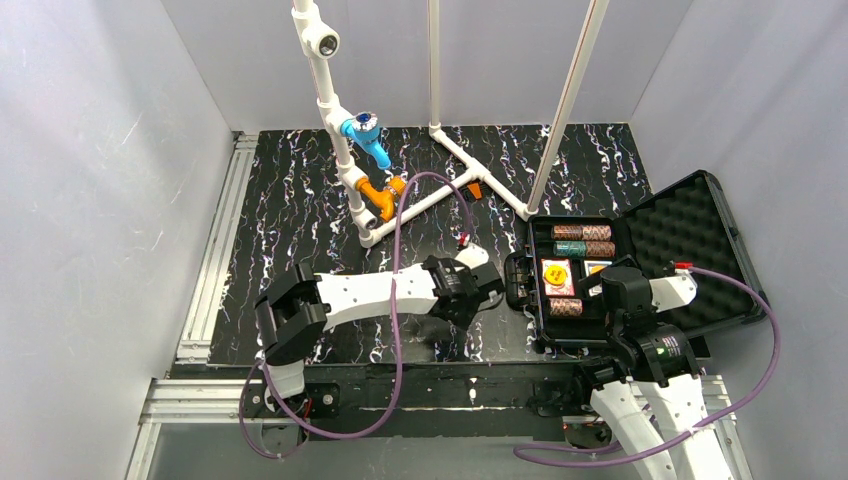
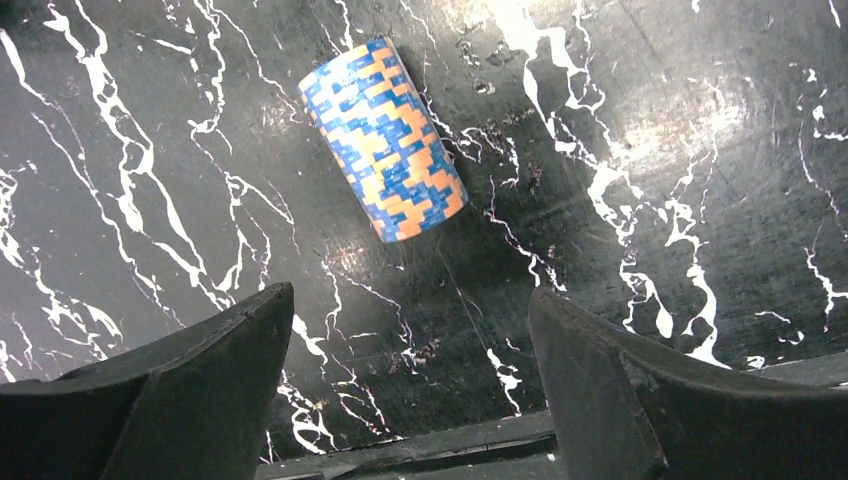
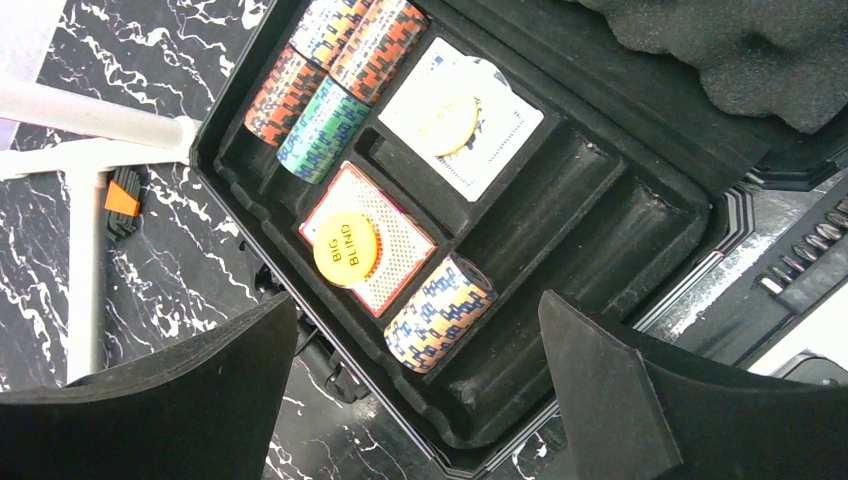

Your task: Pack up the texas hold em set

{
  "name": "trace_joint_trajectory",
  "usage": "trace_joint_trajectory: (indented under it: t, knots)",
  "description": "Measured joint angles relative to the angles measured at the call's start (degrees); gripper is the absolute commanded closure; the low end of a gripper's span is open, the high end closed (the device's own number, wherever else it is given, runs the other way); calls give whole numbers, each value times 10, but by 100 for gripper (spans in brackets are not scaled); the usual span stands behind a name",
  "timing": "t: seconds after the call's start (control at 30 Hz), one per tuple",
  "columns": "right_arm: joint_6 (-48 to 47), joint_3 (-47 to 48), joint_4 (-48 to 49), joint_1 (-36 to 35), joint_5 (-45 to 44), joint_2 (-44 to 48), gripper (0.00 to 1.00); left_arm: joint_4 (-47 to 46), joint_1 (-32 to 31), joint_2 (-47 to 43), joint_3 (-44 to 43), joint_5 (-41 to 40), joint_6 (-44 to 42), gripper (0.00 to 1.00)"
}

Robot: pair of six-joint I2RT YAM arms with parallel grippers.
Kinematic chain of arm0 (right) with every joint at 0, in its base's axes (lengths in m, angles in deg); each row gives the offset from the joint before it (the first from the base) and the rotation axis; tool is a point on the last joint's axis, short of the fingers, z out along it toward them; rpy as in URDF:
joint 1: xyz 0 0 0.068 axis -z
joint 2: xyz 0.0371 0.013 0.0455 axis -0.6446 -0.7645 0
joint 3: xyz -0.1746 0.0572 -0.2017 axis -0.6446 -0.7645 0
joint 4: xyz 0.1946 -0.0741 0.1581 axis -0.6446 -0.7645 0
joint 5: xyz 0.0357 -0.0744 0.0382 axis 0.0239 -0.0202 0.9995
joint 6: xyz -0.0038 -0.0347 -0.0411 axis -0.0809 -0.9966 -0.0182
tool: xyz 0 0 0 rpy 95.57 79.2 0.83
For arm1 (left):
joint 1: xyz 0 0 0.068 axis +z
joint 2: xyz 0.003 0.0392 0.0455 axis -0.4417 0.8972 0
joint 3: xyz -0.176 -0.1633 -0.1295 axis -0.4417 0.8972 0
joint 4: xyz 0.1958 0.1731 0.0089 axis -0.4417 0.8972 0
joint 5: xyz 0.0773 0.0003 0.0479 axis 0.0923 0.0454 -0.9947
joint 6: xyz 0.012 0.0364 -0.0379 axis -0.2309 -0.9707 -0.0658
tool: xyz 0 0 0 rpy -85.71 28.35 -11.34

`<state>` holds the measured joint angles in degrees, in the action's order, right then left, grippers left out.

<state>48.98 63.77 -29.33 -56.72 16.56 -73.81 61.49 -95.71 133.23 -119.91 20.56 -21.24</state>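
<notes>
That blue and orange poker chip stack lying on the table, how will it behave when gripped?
Lying on its side, the blue and orange poker chip stack would probably roll if nudged. It looks like separate discs, so it may fall apart unless squeezed end to end.

The only words that can be read are "BIG BLIND", in dark capitals on two lines across a round yellow disc (image 3: 345, 250). That disc lies on a red-backed card deck (image 3: 395, 235) in a middle compartment of the black case (image 3: 600, 200). A second, paler yellow disc (image 3: 447, 122) lies on a white deck (image 3: 500, 125) in the neighbouring compartment. It carries faint print, too pale to make out. In the overhead view the disc on the red deck shows only a dark smudge, too small to read.
</notes>
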Motion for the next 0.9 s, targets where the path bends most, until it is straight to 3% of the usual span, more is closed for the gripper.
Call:
trace_joint_trajectory:
  t: [0.53, 0.9]
  knots:
    - [-15, -2, 31, 0, 9, -5, 2, -45, 89, 70, -34, 78, -23, 27]
    - [-16, -4, 58, 0, 24, -28, 2, -61, 118, 75, -34, 103, -17, 34]
